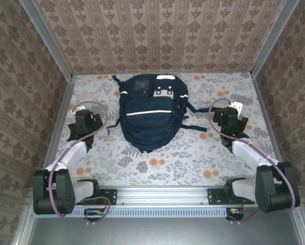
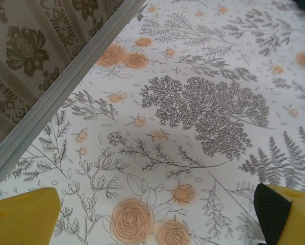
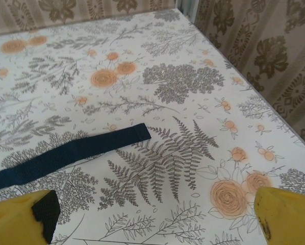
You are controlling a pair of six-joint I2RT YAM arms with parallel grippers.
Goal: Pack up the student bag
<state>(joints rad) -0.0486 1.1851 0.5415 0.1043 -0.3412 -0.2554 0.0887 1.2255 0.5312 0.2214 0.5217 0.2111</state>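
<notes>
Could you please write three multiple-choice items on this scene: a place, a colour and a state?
1. Where does the student bag lie? A mid-table; B against the left wall; C on the front rail.
2. What colour are its stripes? A red; B white; C green.
3. How is the right hand? A shut on a strap; B shut, empty; C open, empty.
1A, the top view shows it centred on the table; 2B, white bands cross navy fabric; 3C, its fingers stand apart with nothing between.
</notes>
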